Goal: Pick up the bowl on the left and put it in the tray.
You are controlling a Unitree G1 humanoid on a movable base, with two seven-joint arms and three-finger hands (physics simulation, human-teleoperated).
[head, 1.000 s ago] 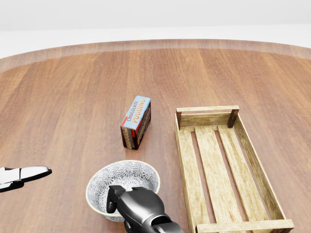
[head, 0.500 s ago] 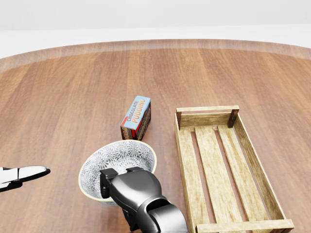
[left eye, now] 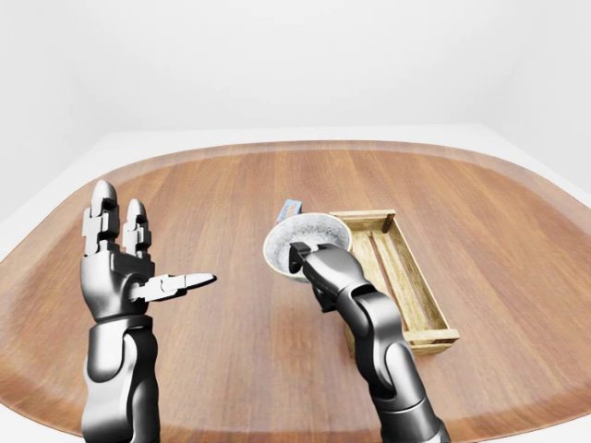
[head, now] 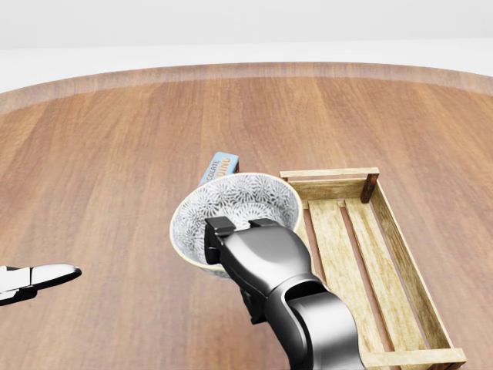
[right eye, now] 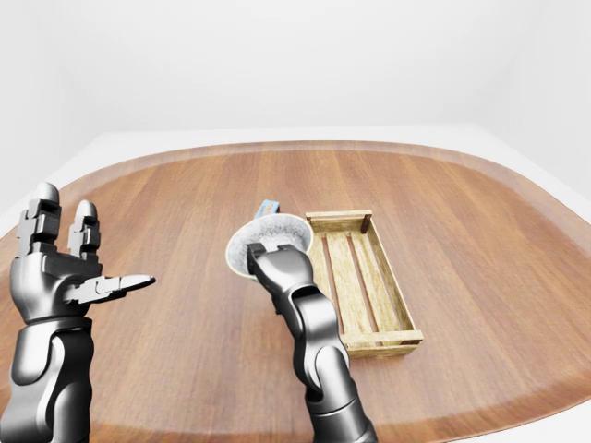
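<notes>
The patterned grey-white bowl point(head: 235, 208) hangs above the table, tilted toward me, with my right hand point(head: 246, 235) shut on its near rim. It hovers just left of the slatted wooden tray point(head: 362, 254), its right edge level with the tray's left wall. My left hand point(left eye: 125, 268) is raised at the left of the left-eye view, open, fingers up and thumb pointing right, holding nothing. In the head view only the left hand's thumb shows at the left edge.
A blue chocolate pudding box point(head: 222, 163) lies behind the bowl, mostly hidden by it. The round wooden table point(head: 115, 154) spreads in all directions, its rim curving across the top of the head view.
The right hand has lifted the bowl off the table and carried it up and right toward the tray. The bowl now covers most of the pudding box. The left hand has stayed put.
</notes>
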